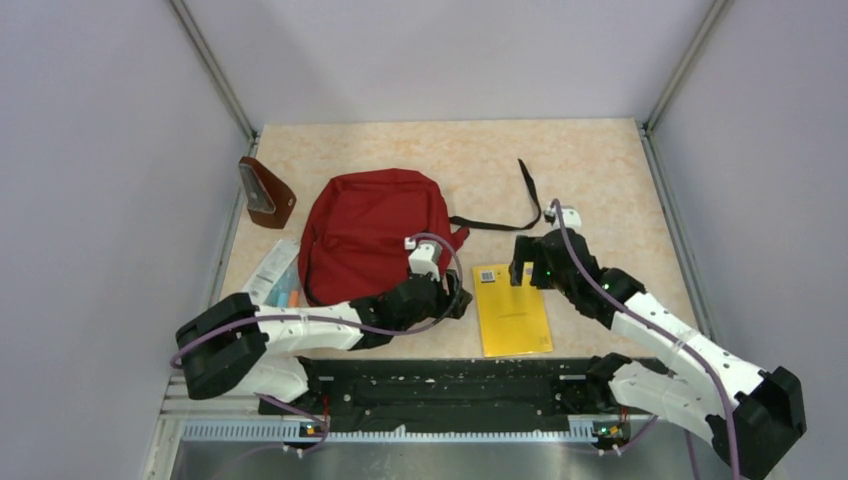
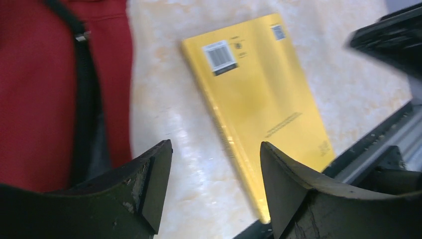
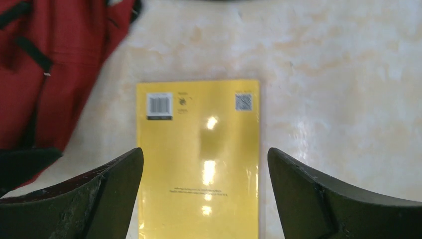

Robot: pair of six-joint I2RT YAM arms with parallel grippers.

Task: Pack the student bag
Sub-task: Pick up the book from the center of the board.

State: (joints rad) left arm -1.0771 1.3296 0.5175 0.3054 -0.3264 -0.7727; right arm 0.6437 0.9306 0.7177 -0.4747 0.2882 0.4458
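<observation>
At the near edge of the desk (image 1: pixel 600 170), around 6 o'clock, a yellow book (image 1: pixel 512 312) lies flat with its barcode side up. The right gripper (image 3: pixel 205 152) hovers above the book's far end, jaws spread wide and empty. At the book's 9 o'clock, the left gripper (image 2: pixel 215 147) is also open and holds nothing, poised between the book and the student bag (image 1: pixel 370 230). The dark-red bag lies flat toward 10 o'clock; I cannot tell whether its zip is open. Farther off at 10 o'clock stands a small brown pouch (image 1: pixel 266 195).

The book looks like the next item to pack. Being thin and flat, it probably needs a pinch across one edge, while the left gripper holds the bag's mouth open.
</observation>
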